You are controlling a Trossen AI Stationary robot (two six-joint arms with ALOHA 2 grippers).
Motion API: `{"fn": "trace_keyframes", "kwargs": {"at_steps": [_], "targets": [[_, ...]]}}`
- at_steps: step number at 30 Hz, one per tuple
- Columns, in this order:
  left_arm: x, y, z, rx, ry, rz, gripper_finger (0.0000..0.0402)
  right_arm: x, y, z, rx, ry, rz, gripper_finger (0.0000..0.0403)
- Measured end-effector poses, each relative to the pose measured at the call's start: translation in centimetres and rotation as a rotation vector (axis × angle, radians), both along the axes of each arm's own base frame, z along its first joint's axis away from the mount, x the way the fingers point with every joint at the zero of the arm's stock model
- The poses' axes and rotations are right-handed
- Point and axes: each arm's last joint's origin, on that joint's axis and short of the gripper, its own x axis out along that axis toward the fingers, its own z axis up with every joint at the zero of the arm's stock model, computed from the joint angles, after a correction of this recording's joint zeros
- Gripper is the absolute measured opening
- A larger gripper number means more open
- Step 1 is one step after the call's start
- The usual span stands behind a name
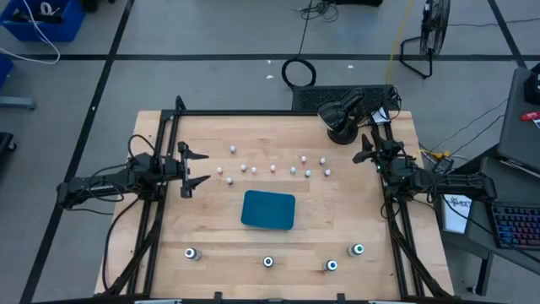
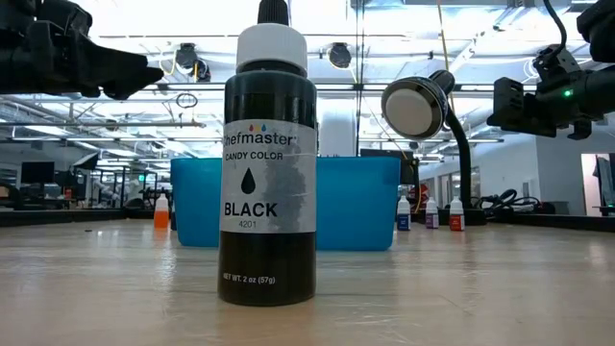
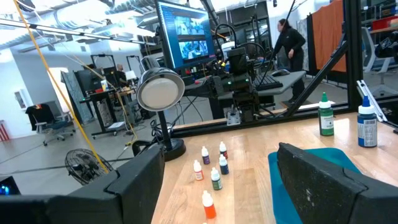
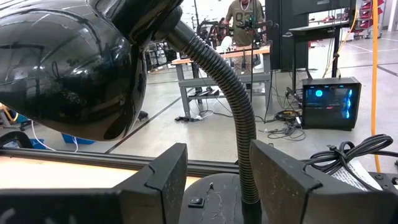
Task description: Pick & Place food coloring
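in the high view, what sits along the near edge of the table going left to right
Four dark bottles with green-white tops: first → second → third → fourth, slightly farther back than the third.

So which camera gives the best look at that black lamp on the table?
The right wrist view: the lamp fills the frame, showing its shade, gooseneck and base. The high view shows the lamp small, at the table's far edge. The low and left wrist views show its round face from farther away.
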Motion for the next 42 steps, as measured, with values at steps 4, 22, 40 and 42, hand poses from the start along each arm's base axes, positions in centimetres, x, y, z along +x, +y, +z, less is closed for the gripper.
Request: {"fn": "trace_keyframes", "kwargs": {"at_steps": [4,22,40,42], "targets": [[0.0,0.0,0.0,0.0,0.0,0.0,0.0306,0.0,0.0,0.0,0.0,0.0,0.0,0.0167],[0.0,0.0,0.0,0.0,0.0,0.0,0.0306,-0.3,-0.2,0.4,-0.142,0.428,-0.117,0.0167],[0.0,0.0,0.0,0.0,-0.001,0.0,0.0306,0.6,0.2,0.7,0.064,-0.232,0.251,0.0167],[0.0,0.0,0.0,0.0,0.0,0.0,0.0306,0.9,0.4,1.1,0.064,-0.249,0.401,0.0167]]}}
